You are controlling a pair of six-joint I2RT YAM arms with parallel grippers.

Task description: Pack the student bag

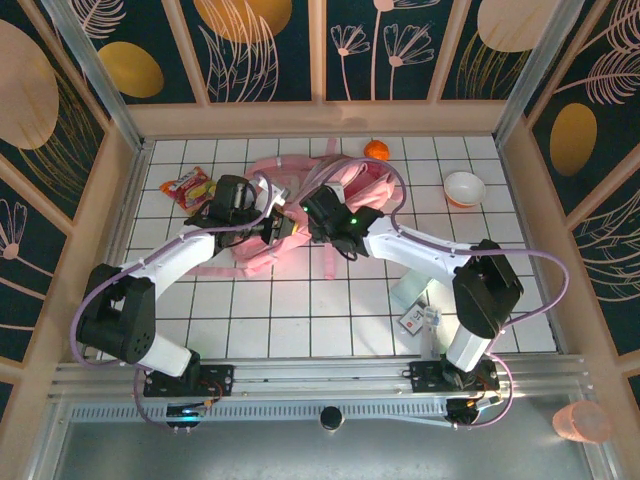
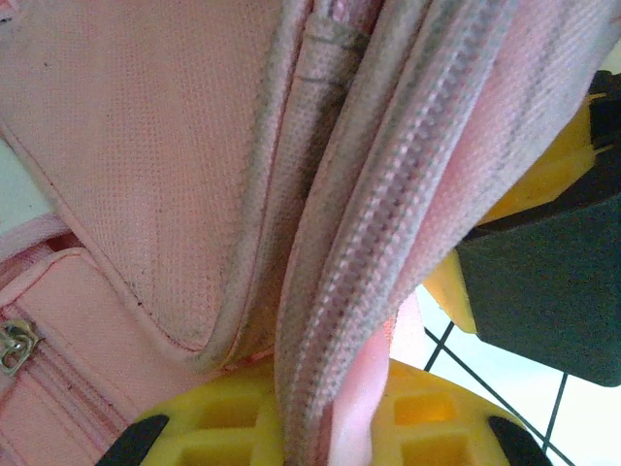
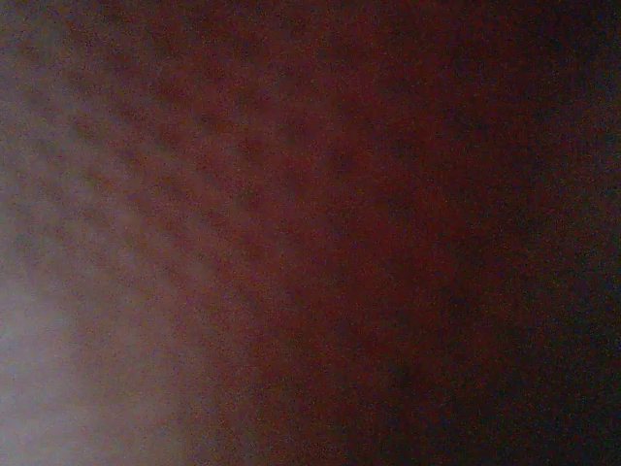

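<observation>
**Tiled Bench Inside a Painted Booth**

Looked down on a white tiled tabletop [image 1: 300, 312], gridded with dark grout lines. Found it boxed in by a pale wooden frame [image 1: 320, 118] at the far side and both flanks. Saw dark teal wall panels [image 1: 280, 72] above, painted with thin pink leaf and flower outlines and large gold ovals [image 1: 130, 68]. Noted slanted aluminium posts [image 1: 93, 75] at the far corners and a ribbed aluminium rail [image 1: 320, 375] along the near edge. Met even, soft light across the tiles.
</observation>
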